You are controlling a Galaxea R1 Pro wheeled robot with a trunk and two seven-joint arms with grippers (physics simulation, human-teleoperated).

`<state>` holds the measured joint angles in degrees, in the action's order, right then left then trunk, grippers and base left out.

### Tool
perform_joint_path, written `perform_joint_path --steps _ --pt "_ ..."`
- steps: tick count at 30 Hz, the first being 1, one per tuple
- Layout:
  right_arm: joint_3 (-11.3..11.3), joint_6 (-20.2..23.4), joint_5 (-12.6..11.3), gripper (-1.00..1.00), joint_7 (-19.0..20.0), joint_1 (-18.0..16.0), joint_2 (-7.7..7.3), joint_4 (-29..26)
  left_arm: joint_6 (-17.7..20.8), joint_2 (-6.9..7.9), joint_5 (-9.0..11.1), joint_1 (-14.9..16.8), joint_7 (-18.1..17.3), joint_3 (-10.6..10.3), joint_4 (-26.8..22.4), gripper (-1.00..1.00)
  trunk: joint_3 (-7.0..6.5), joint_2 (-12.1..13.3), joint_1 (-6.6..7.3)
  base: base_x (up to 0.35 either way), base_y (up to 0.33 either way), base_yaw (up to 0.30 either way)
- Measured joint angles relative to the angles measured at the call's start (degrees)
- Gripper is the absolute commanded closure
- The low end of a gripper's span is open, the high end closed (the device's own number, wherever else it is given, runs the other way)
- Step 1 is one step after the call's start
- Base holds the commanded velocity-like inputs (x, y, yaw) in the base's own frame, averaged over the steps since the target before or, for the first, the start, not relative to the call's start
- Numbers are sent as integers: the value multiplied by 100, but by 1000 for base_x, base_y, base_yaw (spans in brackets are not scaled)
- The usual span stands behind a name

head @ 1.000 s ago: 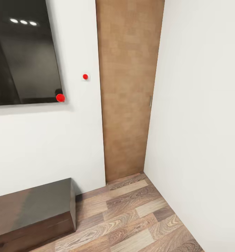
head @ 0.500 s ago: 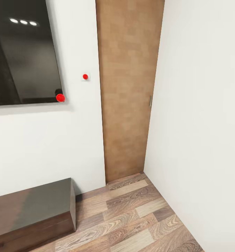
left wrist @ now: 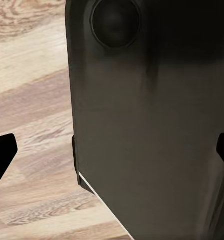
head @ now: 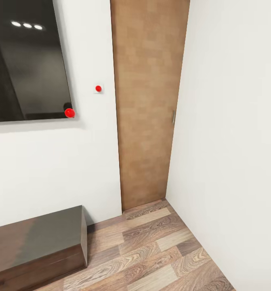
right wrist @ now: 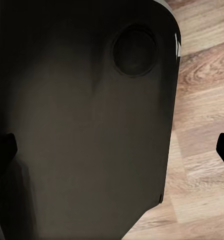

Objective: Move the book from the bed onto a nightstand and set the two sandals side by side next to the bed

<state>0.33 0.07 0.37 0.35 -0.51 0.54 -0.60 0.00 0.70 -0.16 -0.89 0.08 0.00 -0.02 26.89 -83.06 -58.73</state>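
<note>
- We face a room corner: a white wall (head: 46,169) with a dark glossy wall panel (head: 26,64), a small switch plate with a red dot (head: 98,88), a brown wooden door (head: 147,101), and a wood-plank floor (head: 151,250).
- At lower left of the head view sits a long glossy dark-brown low cabinet (head: 34,242); we judge it is not the nightstand.
- We see no book, bed, sandals or nightstand here, so we cannot say where they lie; we judge the base has to turn to find them.
- The left gripper (left wrist: 112,155) hangs over the robot's dark base (left wrist: 152,125) and the floor, its fingertips (left wrist: 1,155) at opposite picture edges: spread apart, empty.
- The right gripper (right wrist: 112,150) is likewise spread wide, holding nothing.
- Judging from the task alone, we expect the book to be light, thin and a little flexible, best pinched across its spine edge where it overhangs or can be slid.
- We expect the sandals to be light, flat and fairly stiff; a grip across the sole's narrow width should hold.
</note>
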Motion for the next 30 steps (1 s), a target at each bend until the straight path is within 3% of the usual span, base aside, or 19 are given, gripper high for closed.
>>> perform_joint_path --steps 6,30 --pt "21 -8 -11 -100 -28 -109 6 -61 0 145 44 -52 6 3 -5 -100 0 0 0 0 0 0" --pt "0 -13 -19 -100 -12 -159 12 -84 0 185 62 -69 38 4 -6 -100 0 0 0 0 0 0"
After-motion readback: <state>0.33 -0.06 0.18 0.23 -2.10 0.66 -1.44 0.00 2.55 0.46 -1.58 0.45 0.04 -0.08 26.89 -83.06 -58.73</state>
